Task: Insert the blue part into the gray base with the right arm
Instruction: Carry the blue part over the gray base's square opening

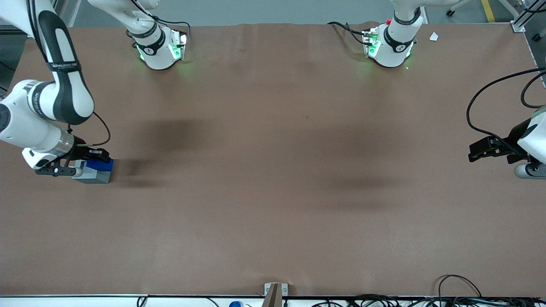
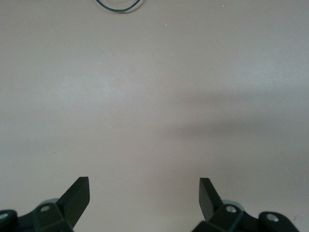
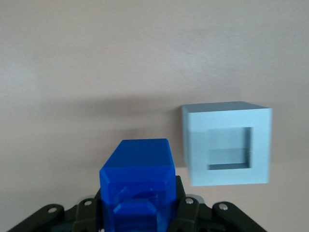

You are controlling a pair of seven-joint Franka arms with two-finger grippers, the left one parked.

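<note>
The black two-finger gripper (image 3: 137, 212) held the bright blue plastic block (image 3: 136, 186) clamped between its fingers, the light gray recessed cube (image 3: 227, 143) lying just beside them on the brown bench (image 1: 273, 192). Transport was under way; alignment over the recess appeared next.

Blue part (image 3: 137, 179): one, gripped in the claw (image 3: 140, 212).
Gray base (image 3: 226, 143): one, on the brown surface (image 1: 273, 170), with one square recess.
Right arm (image 1: 51, 106): one.
Claw: one, over the working arm's end of the surface.
</note>
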